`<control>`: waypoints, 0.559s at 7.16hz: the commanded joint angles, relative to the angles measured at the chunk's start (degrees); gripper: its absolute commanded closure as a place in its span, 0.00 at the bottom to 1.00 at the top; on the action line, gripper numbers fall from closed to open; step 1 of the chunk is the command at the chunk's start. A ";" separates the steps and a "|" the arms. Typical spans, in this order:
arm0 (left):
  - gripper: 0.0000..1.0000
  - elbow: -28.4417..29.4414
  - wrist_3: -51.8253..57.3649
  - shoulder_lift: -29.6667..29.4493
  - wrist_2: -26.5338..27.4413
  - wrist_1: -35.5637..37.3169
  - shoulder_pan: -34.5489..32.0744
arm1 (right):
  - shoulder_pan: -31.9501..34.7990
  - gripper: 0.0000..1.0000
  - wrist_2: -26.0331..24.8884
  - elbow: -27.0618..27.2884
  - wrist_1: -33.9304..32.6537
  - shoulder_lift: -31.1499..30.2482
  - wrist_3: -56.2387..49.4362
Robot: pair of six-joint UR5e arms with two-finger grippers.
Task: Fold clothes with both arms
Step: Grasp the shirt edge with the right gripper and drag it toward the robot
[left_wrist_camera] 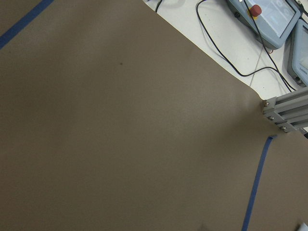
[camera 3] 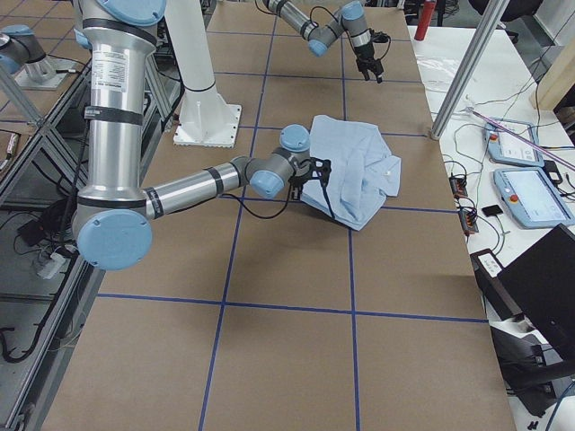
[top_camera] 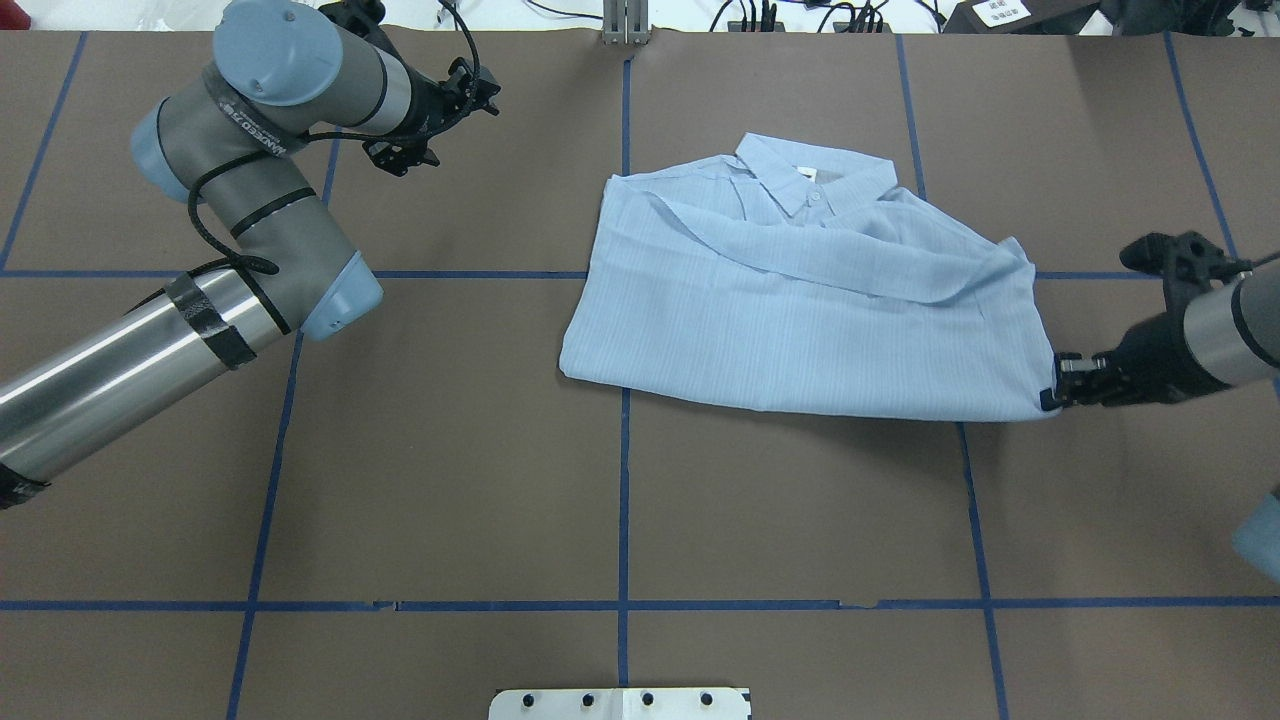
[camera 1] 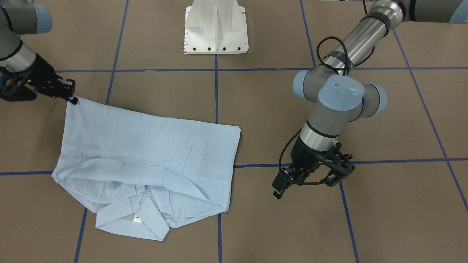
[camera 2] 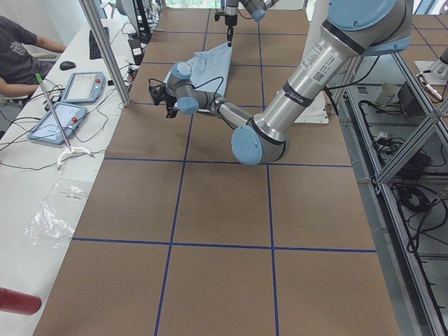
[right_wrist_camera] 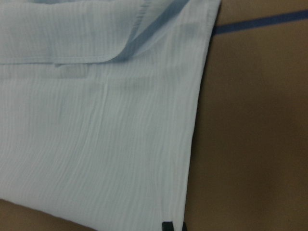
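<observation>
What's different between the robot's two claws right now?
The right claw is pinching a corner of the light-blue shirt, while the left claw holds nothing. The right claw touches the shirt's edge, whereas the left claw hangs over bare table, well apart from the shirt. The left claw points down at the table; the right claw reaches in sideways. Both are small and black.

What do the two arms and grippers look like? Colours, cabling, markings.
Both arms: silver-grey tubes, grey joints with pale blue caps. Left arm has black tape bands, small printed lettering and a black cable looped along it. Right arm: same finish. Left gripper and right gripper are small, black.
</observation>
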 commanded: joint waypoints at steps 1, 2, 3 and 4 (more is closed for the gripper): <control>0.01 -3.53 -1.06 2.42 -0.15 0.00 0.35 | -13.08 1.00 3.36 9.23 0.04 -4.76 6.56; 0.01 -3.98 -1.76 2.61 -0.24 0.00 0.70 | -25.61 1.00 0.50 13.17 0.13 -4.32 17.50; 0.00 -4.16 -1.77 2.69 -0.24 0.00 1.14 | -37.48 1.00 -8.58 15.21 0.13 -4.41 22.31; 0.01 -4.25 -1.77 2.78 -0.24 0.00 1.32 | -45.60 1.00 -16.16 15.32 0.13 -4.32 24.62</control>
